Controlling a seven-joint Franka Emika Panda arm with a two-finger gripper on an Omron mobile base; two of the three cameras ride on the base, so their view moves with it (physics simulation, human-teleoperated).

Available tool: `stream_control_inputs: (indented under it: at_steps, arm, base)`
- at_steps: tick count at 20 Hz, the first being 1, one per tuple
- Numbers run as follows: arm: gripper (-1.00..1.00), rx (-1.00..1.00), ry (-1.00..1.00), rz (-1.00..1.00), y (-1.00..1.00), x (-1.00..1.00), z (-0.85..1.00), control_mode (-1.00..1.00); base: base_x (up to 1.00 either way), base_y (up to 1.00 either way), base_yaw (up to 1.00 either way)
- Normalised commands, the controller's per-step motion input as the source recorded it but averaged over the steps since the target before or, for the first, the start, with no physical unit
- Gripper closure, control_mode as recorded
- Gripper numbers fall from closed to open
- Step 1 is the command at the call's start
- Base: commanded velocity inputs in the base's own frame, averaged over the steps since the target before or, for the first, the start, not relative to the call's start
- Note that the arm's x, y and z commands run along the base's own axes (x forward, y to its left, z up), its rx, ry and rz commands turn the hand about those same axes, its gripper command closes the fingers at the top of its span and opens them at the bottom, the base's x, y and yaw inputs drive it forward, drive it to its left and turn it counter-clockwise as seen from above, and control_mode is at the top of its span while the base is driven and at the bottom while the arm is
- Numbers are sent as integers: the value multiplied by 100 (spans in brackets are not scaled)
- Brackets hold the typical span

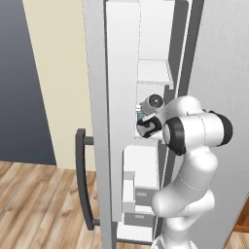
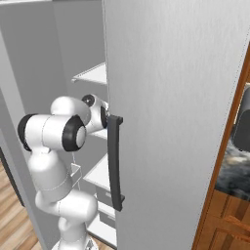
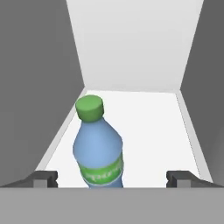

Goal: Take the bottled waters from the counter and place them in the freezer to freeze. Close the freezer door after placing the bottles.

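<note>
Standing on the white freezer shelf (image 3: 144, 118), the blue bottle (image 3: 98, 151) leaned slightly between the gripper's (image 3: 112, 178) spread, non-touching fingertips (image 3: 43, 178). Pulling back carelessly could clip it and topple it.

Bottle (image 3: 98, 148) upright on freezer shelf (image 3: 148, 127), between hand (image 3: 112, 178) fingertips, nearer left wall.

Bottle (image 3: 98, 148) base hidden by band.
</note>
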Motion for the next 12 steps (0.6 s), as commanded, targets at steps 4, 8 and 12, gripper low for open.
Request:
stream_control_inputs:
  at_steps: [4,8,12]
  arm:
    - [-100,0,-22,0,11,-14,1,-100]
    - [-100,0,-11,0,19,-6,1,-100]
    - [-100,0,-2,0,31,0,0,-100]
  base:
    - [0,0,0]
    - [0,0,0]
    - [0,0,0]
